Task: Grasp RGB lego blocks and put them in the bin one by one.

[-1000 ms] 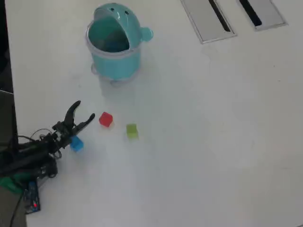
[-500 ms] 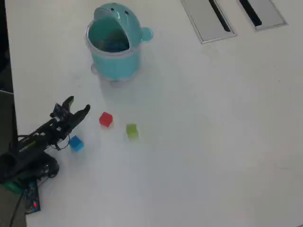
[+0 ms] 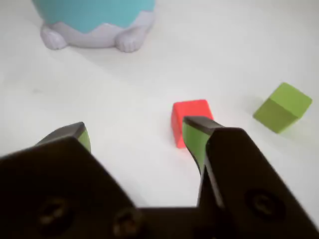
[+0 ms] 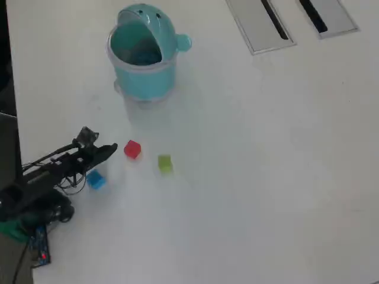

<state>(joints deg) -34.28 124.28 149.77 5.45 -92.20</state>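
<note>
The red block (image 3: 191,119) (image 4: 132,149) lies on the white table just beyond my right fingertip (image 3: 199,130). The yellow-green block (image 3: 282,107) (image 4: 165,164) lies to its right. The blue block (image 4: 96,179) shows only in the overhead view, beside the arm, below it in the picture. My gripper (image 3: 137,130) (image 4: 103,145) is open and empty, its jaws wide apart above bare table, just short of the red block. The teal bin (image 4: 142,53) stands further off, its base at the top of the wrist view (image 3: 94,20).
Two grey slotted panels (image 4: 260,23) are set in the table at the top right of the overhead view. The arm's base and cables (image 4: 35,201) sit at the left edge. A dark strip (image 4: 5,71) runs along the table's left side.
</note>
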